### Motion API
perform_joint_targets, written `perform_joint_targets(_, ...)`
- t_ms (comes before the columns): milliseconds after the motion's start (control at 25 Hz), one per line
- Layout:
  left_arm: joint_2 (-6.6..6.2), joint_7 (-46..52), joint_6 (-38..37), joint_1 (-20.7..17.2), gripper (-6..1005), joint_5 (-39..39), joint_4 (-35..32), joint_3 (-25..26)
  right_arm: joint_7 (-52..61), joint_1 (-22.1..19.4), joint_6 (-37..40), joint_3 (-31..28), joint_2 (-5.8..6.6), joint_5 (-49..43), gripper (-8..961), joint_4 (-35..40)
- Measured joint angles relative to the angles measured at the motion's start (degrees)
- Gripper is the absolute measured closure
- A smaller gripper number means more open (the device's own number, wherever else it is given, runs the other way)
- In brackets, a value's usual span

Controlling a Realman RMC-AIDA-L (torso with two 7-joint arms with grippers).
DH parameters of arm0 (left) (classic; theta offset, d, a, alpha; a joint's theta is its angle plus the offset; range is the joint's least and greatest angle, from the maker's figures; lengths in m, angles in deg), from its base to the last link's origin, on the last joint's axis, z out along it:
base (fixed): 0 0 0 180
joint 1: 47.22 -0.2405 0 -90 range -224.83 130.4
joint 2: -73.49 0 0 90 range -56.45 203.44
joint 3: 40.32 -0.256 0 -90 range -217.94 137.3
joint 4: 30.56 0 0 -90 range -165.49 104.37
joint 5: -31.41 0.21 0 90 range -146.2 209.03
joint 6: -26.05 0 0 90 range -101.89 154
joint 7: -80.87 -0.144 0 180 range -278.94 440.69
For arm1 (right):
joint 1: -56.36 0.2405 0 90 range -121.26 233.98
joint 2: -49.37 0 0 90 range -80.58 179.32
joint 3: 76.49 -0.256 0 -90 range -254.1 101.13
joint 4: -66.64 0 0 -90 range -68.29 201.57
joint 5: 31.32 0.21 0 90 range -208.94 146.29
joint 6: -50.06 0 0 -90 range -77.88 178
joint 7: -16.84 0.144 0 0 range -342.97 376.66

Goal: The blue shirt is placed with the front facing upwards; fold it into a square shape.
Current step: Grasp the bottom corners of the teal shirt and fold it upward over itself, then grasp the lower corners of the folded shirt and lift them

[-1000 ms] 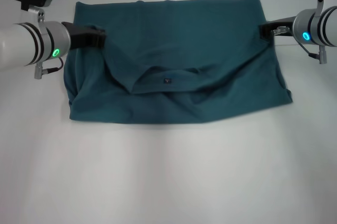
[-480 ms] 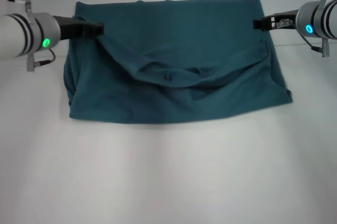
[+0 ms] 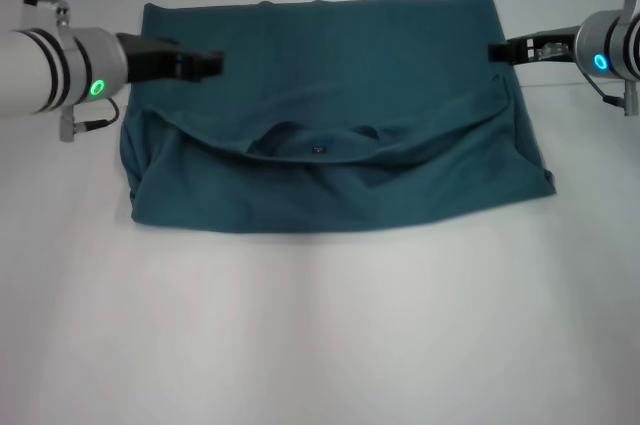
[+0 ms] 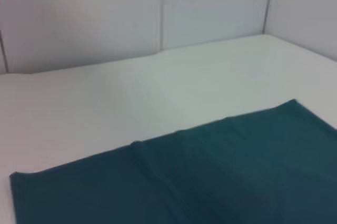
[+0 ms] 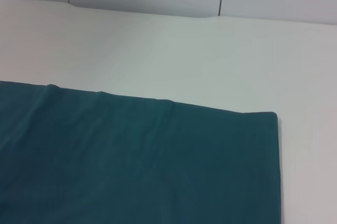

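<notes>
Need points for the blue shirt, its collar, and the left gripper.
blue shirt (image 3: pixel 330 55): head view, flat far panel of the cloth.
collar (image 3: pixel 312 137): head view, ribbed neckline curve at the fold's middle.
left gripper (image 3: pixel 205 64): head view, dark fingertips over the shirt's left side.

White table (image 3: pixel 320 345) bears the blue shirt (image 3: pixel 330 105).

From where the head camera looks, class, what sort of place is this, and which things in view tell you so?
Probably a robot test bench or lab, not a home: a plain white tabletop, bare pale panelled walls behind it, and nothing laid out except one teal-blue cotton shirt, partly folded, between two robot arms.
</notes>
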Motion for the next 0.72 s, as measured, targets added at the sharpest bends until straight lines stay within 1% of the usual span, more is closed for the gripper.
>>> perform_joint_targets(80,-0.18,0.9,-0.2,-0.1,320,-0.1,-0.4,0.3,0.0,-0.3,0.4,0.0,-0.01,0.0,222,0.1)
perform_joint_targets(160,-1.11,3.4,-0.9,-0.5,323,-0.4,-0.5,0.9,0.0,-0.5,1.8,-0.4,0.03,0.1,221,0.6)
perform_joint_targets(200,-1.80,5.7,-1.8,-0.8,325,-0.5,-0.6,1.3,0.0,-0.7,3.2,-1.1,0.08,0.2,220,0.9)
perform_joint_targets(280,-3.14,10.0,-4.3,-1.5,326,-0.7,-1.0,2.5,-0.7,-1.2,6.9,-3.6,0.23,1.9,220,2.2)
perform_joint_targets(320,-3.52,11.4,-5.7,-1.9,326,-1.0,-1.2,3.3,-1.5,-1.9,9.5,-5.1,0.32,3.9,220,3.4)
perform_joint_targets(400,-4.46,14.2,-9.8,-2.7,327,-1.7,-1.8,6.1,-4.2,-4.1,15.0,-7.5,0.46,9.5,221,5.8)
perform_joint_targets(520,-5.49,18.0,-15.8,-3.6,327,-2.2,-2.2,12.6,-8.9,-9.3,25.6,-10.7,0.78,20.8,221,10.2)
perform_joint_targets(560,-5.91,19.2,-17.8,-3.8,327,-2.4,-2.1,15.0,-9.9,-10.9,28.8,-11.6,1.05,24.1,221,10.8)
perform_joint_targets(600,-6.63,21.1,-21.1,-4.5,327,-3.6,-1.8,18.5,-12.0,-13.8,35.0,-13.3,1.66,29.9,222,11.1)
perform_joint_targets(640,-6.63,21.1,-21.1,-4.5,327,-3.6,-1.8,18.5,-12.0,-13.8,35.0,-13.3,1.66,29.9,222,11.1)
perform_joint_targets(720,-7.07,22.1,-23.9,-5.5,328,-5.3,-1.4,21.2,-15.0,-16.9,41.3,-15.7,2.04,35.9,224,10.8)
